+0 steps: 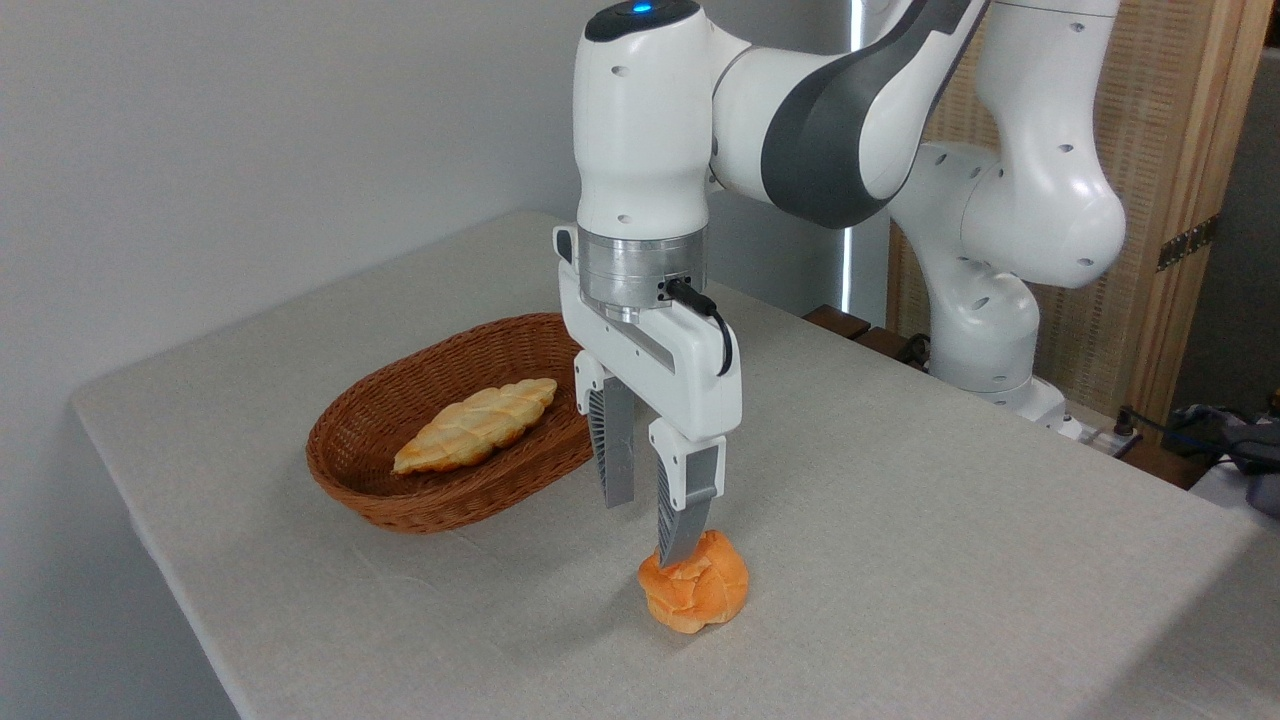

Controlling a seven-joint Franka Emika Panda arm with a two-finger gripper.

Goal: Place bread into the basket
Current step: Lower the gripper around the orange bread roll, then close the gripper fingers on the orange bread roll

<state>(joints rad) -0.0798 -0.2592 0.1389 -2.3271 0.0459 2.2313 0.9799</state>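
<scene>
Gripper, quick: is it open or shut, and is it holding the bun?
Gripper: open, holding nothing; one fingertip is at the top of the bun.

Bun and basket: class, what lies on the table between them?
In the camera view, only bare grey tablecloth lies between the bun and the basket. The open gripper hangs above that stretch, near the bun.
</scene>
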